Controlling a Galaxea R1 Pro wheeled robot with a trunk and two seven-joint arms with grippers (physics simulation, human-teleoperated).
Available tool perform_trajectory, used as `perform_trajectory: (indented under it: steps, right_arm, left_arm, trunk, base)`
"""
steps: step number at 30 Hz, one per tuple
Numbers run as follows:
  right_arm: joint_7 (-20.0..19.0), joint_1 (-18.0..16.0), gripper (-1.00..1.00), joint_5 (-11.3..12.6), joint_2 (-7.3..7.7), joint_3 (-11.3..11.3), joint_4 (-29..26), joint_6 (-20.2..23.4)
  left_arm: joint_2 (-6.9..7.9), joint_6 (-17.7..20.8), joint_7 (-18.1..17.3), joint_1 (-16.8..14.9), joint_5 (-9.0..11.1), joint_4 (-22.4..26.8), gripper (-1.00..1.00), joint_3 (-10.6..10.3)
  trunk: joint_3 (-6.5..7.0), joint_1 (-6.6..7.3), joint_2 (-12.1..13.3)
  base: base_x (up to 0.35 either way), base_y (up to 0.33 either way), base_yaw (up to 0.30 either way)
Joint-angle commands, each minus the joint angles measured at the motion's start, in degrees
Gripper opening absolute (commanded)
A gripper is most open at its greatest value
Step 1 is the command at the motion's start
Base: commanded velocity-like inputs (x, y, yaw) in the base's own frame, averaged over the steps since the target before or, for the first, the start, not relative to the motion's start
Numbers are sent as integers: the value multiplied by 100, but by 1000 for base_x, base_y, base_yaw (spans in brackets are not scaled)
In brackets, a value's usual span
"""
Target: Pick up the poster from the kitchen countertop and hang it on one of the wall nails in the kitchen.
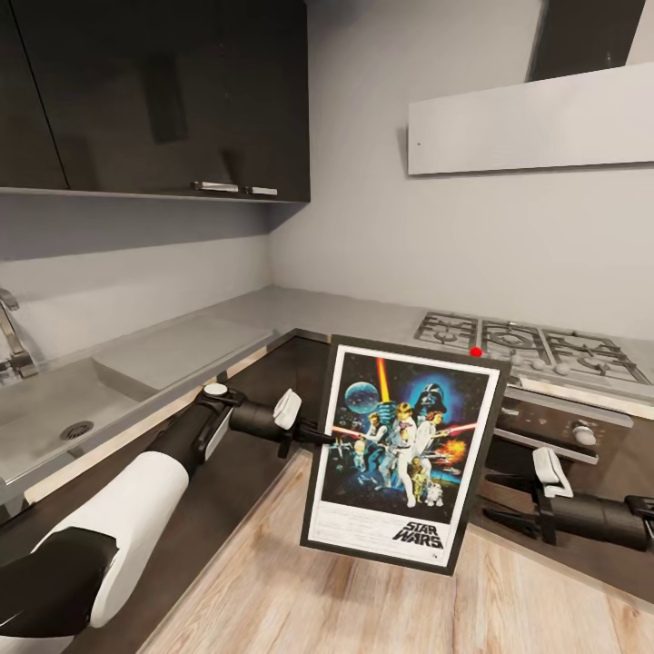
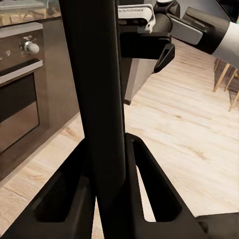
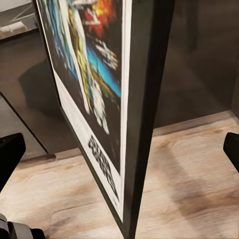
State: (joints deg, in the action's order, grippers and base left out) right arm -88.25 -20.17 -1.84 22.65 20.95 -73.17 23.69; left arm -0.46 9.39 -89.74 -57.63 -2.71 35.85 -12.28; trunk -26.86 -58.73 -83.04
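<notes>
Left gripper (image 1: 320, 434) clamped on the poster's (image 1: 400, 451) left edge, holding it upright and slightly tilted over the wood floor (image 1: 300, 590), off the kitchen countertop (image 1: 300, 313). Seen edge-on between the fingers (image 2: 154, 184) in the left wrist view, frame (image 2: 99, 99) pinched tight. Right gripper (image 1: 509, 510) spread wide, near the poster's lower right corner but apart from it. Printed face (image 3: 92, 84) close and blurred in the right wrist view, fingertips (image 3: 10, 152) wide to either side. Hob (image 1: 531, 345) and sink (image 1: 64, 409) behind.
</notes>
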Motion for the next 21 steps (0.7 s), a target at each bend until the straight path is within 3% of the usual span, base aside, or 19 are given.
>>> perform_trajectory:
  steps: [1, 21]
  right_arm:
    - [-29, -5, 100, -19, -2, 6, -4, 59]
    - [-25, -5, 100, 98, -58, -11, -4, 57]
  left_arm:
    - [-1, 54, -26, -3, -28, 5, -100, 6]
    - [-32, 59, -26, -2, -28, 23, -100, -20]
  trunk:
    - [-6, 0, -4]
    - [-6, 0, -4]
  base:
    - [0, 0, 0]
    - [0, 0, 0]
